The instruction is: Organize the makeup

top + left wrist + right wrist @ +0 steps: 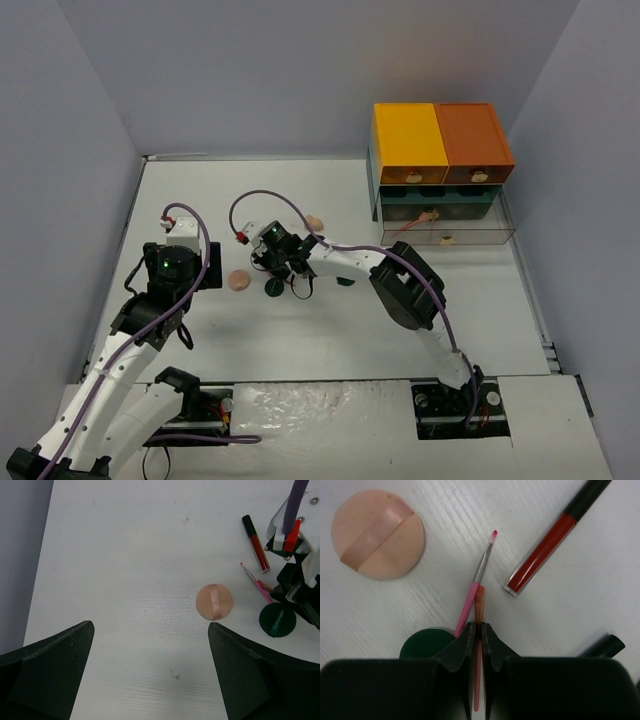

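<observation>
My right gripper [480, 626] is shut on a thin orange stick [479, 607], low over the table. A pink brush [472, 587] lies touching it on the left. A dark red lip gloss tube [542, 552] lies to the upper right and a round peach puff [377, 534] to the upper left. A dark green disc [422, 642] sits partly under the left finger. My left gripper [151, 626] is open and empty, with the puff [214, 602] just beyond its right finger. From above, the right gripper [283, 272] is at the edge of the disc [274, 287].
The yellow-and-orange-topped drawer unit [440, 150] stands at the back right, its clear lower drawer [500, 236] pulled open with small items inside. A second peach item [315, 222] and another dark disc [345, 281] lie near the right arm.
</observation>
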